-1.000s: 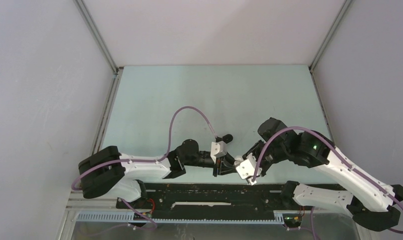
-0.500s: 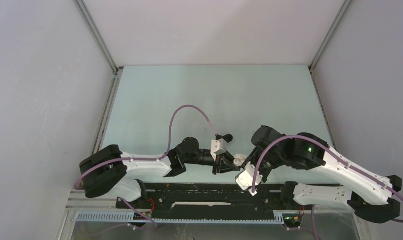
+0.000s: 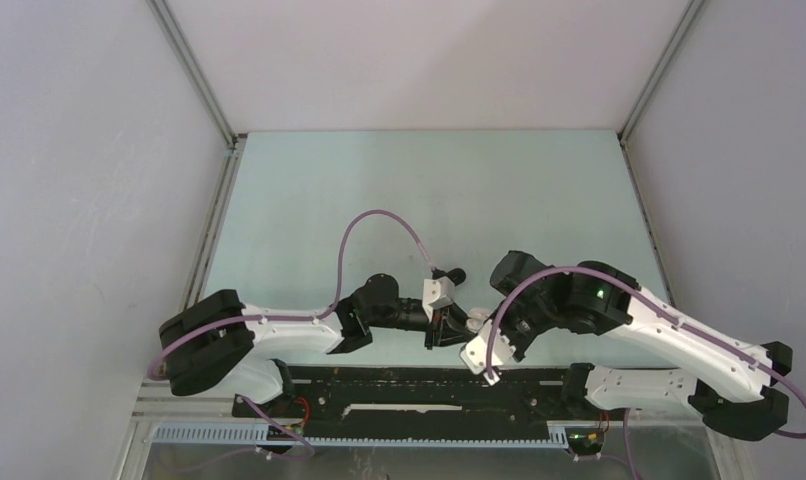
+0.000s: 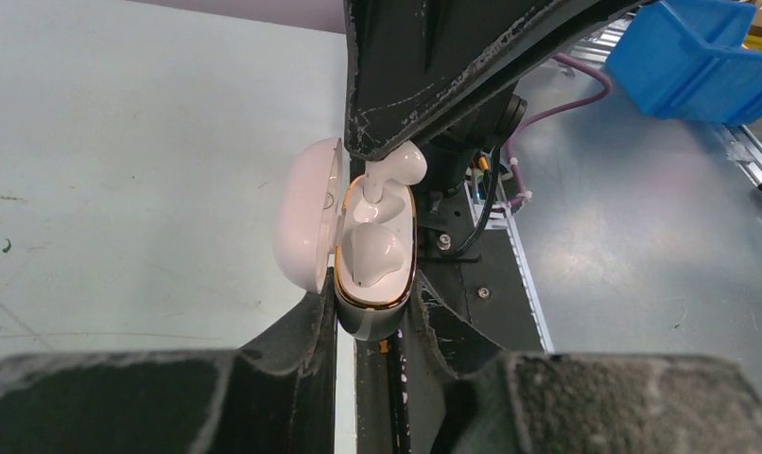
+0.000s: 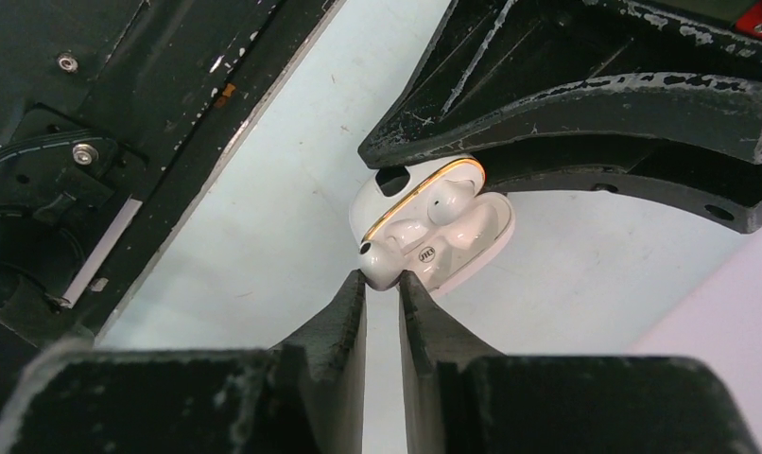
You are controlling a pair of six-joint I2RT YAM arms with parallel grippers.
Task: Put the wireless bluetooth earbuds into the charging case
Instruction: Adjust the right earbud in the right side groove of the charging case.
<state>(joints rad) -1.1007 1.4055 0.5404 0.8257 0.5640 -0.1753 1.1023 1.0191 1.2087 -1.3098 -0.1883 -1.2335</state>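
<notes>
My left gripper [image 4: 372, 314] is shut on the lower body of a white charging case [image 4: 377, 284] with a gold rim, held near the table's front edge. Its lid [image 4: 304, 216] hangs open to the left. One white earbud [image 4: 371, 255] lies seated in the case. A second white earbud [image 4: 393, 174] sits at the case's upper slot, its head end pinched by my right gripper [image 5: 382, 280]. In the right wrist view that earbud [image 5: 381, 264] pokes out of the case [image 5: 453, 236] between my fingertips. From above, both grippers meet at the case [image 3: 472, 322].
The black base rail [image 3: 419, 385] runs along the near edge just below the grippers. A blue bin [image 4: 699, 52] shows beyond the table edge in the left wrist view. The pale green table [image 3: 429, 190] stretches away behind, with grey walls on three sides.
My right arm has turned and lowered its gripper a little at the case, and its jaws have narrowed onto the earbud. The left arm and the case have stayed put.
</notes>
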